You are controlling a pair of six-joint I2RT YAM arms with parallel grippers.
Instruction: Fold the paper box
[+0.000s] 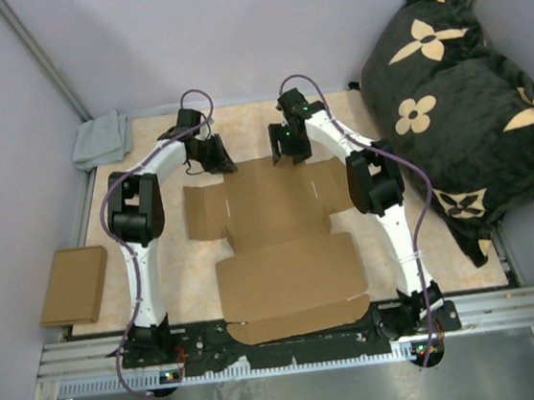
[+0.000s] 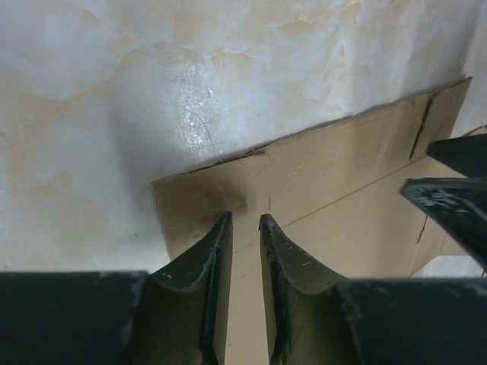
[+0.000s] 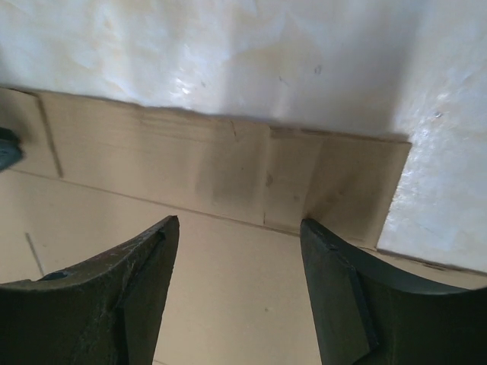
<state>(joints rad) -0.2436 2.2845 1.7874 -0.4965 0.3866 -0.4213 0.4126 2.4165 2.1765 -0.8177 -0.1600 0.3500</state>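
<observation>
Paper box lies opened out flat on the table, directly behind and beneath both grippers. It reaches from them back to the arm bases. Its long axis runs roughly along that base-to-gripper line, skewed a little. The winged, slit end lies under the fingertips, and the broad plain panel sits at the base end with its last flap overlapping the rail.

Both arms climb from their bases with elbows bowed outward, then the forearms lean inward and forward. The wrists tip down over the box's far edge, just beside each other.

The left gripper hangs over the far left flap. Its fingers are drawn nearly together, leaving only a thin slot. Cardboard shows through the slot, and nothing appears pinched in it. Whether the tips touch the flap I cannot tell.

The right gripper is over the far edge toward the right. Its fingers are spread wide and hold nothing, with the flap's edge and a crease showing between them.

Beyond the left gripper, out to its left, lies a grey cloth. A small cardboard piece sits outside the left elbow. A black flower-patterned pillow lies out past the right arm.
</observation>
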